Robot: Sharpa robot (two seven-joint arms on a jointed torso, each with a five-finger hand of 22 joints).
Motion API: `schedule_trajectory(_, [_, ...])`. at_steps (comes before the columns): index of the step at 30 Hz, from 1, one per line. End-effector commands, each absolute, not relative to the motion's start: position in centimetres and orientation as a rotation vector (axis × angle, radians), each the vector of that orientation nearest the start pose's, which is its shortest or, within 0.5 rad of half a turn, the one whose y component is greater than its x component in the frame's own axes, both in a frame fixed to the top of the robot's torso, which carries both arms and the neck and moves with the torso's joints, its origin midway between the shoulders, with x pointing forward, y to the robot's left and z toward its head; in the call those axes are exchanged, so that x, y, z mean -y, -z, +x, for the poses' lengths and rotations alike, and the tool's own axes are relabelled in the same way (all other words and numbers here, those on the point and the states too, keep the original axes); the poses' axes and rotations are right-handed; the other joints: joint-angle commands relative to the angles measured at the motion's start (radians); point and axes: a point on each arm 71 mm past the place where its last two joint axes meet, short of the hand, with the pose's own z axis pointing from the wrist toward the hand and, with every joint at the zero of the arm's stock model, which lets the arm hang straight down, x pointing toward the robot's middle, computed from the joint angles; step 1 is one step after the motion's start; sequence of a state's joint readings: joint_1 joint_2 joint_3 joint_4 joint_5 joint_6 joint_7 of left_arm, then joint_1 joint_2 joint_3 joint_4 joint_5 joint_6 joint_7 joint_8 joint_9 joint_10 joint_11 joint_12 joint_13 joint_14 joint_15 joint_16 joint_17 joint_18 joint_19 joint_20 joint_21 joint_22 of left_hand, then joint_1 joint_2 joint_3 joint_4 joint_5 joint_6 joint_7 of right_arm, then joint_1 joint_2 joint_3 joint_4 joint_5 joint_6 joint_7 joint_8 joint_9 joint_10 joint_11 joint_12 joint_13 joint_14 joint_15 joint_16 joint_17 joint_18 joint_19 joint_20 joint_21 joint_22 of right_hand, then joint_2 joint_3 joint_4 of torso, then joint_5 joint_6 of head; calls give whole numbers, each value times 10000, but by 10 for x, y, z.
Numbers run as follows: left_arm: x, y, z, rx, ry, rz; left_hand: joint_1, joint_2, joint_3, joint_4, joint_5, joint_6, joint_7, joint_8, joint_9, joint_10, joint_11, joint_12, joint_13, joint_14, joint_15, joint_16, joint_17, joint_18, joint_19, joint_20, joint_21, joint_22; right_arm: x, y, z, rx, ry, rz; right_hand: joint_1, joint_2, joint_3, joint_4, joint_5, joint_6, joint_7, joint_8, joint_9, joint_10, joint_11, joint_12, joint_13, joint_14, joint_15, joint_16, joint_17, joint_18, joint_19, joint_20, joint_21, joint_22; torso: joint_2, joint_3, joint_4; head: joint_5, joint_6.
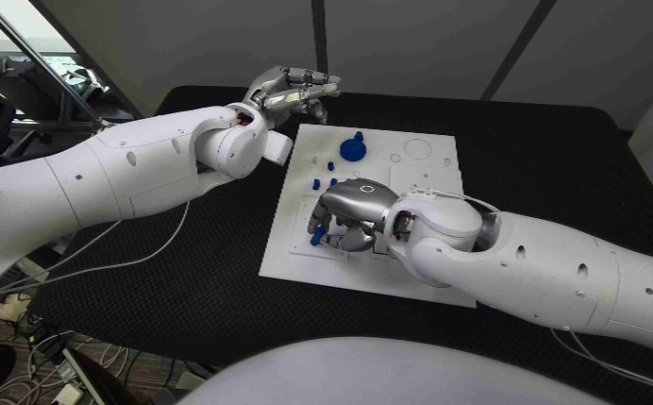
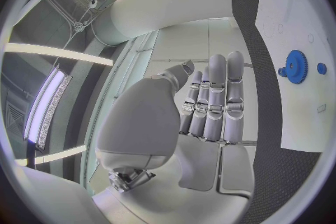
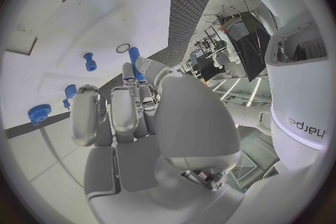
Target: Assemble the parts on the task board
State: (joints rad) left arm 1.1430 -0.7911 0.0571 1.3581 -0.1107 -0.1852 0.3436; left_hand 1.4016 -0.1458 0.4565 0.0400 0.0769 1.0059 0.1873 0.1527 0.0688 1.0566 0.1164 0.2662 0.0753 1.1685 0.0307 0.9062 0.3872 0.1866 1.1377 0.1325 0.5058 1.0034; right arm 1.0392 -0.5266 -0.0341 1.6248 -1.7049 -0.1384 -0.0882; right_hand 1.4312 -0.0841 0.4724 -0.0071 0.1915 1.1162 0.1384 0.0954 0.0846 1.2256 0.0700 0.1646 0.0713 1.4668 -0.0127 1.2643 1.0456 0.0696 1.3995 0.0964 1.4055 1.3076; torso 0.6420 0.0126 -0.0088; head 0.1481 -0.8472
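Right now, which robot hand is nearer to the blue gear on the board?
Left. The left robot hand hangs past the far-left corner of the board, near the gear. The right robot hand is over the board's near part, farther away.

The head view looks steeply down from above onto the task board (image 1: 357, 263) at mid-frame. Each wrist view sits close behind its own hand, facing along the fingers. All three share the board (image 2: 302, 17) (image 3: 42, 5).
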Motion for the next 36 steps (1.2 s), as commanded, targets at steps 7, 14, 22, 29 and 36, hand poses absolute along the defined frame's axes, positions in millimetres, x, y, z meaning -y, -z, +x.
schedule_trajectory(7, [-227, 183, 518, -14443, 15557, -10515, 52, 49, -16, -32, -19, -30, 52, 40, -11, -59, 32, 14, -15, -70, 21, -59, -13, -41, -15, -35, -39, -12, 18, 233, 393, -17036, -8821, -6634, -141, -7, 78, -1, 52, 32, 75, 33, 7, 57, 1, -66, -2, 229, 17, 20, -25, -107, -2, 7, 3, 461, 1, 4, -6, -17, -19])
schedule_trajectory(14, [-228, 183, 519, -14447, 15549, -10519, 39, 50, -27, -26, -21, -43, 57, 37, -13, -71, 37, 20, -18, -73, 26, -59, -23, -43, -16, -32, -45, -18, 19, 232, 393, -16928, -8718, -6617, -158, -7, 77, 0, 55, 43, 73, 35, 8, 72, 0, -74, 2, 230, 19, 28, -14, -109, 2, 10, 8, 469, 1, 3, -6, -21, -25])
schedule_trajectory(22, [-227, 183, 519, -14458, 15553, -10522, 39, 50, -27, -26, -21, -43, 57, 37, -13, -71, 37, 20, -18, -73, 26, -59, -23, -43, -16, -32, -45, -18, 14, 235, 391, -17233, -8701, -7022, -169, -9, 75, 0, 54, 50, 71, 36, 9, 81, -1, -79, 4, 229, 19, 30, -13, -108, -2, 11, 6, 466, 3, -6, 1, -41, -33])
schedule_trajectory(29, [-228, 183, 518, -14462, 15551, -10523, 39, 50, -27, -26, -21, -43, 57, 37, -13, -71, 37, 20, -18, -73, 26, -59, -23, -43, -16, -32, -45, -18, 9, 236, 388, -17450, -8635, -7370, -278, -64, 21, 11, 36, 60, 68, 21, 7, 107, -1, -135, 9, 220, 22, 21, -45, -102, -24, 19, -8, 452, 2, -13, 3, -44, -56])
schedule_trajectory(36, [-228, 183, 518, -14462, 15542, -10526, 39, 50, -27, -26, -21, -43, 57, 37, -13, -71, 37, 20, -18, -73, 26, -59, -23, -43, -16, -32, -45, -18, 5, 235, 387, -17239, -8806, -7382, -758, -342, -220, 183, 147, -307, 181, -249, -99, -421, 155, -601, -71, 192, 151, 5, -119, -71, -152, 104, -119, 324, -9, -16, 2, -40, -59])
